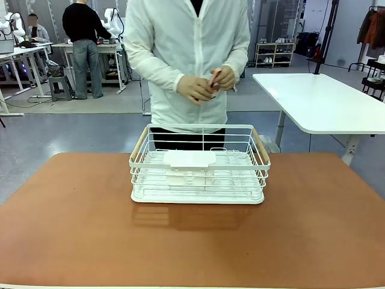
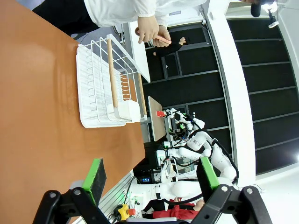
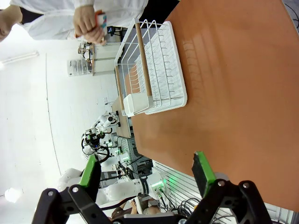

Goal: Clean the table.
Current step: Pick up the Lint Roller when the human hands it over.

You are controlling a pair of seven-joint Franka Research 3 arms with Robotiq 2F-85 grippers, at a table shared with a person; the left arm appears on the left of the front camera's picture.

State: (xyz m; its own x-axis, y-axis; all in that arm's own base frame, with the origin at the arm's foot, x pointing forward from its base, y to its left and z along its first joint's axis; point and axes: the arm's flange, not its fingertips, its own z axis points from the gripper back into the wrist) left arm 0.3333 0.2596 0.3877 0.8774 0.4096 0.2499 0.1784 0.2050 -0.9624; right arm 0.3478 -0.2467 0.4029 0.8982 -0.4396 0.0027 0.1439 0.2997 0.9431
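Looking at the brown table (image 1: pixel 72 229), only a white wire basket (image 1: pixel 198 198) sits mid-top (nothing loose left to clear, I'd guess). Both the left gripper (image 2: pixel 152 175) and right gripper (image 3: pixel 145 170) hover spread, empty; the person's hands (image 1: pixel 204 84) pinch something small.

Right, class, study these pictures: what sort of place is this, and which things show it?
Likely a robotics lab: an open left gripper at the table, equipment-laden workbenches behind, and storage shelves.

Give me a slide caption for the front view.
White wire basket on the brown table, person behind it holding a small item.
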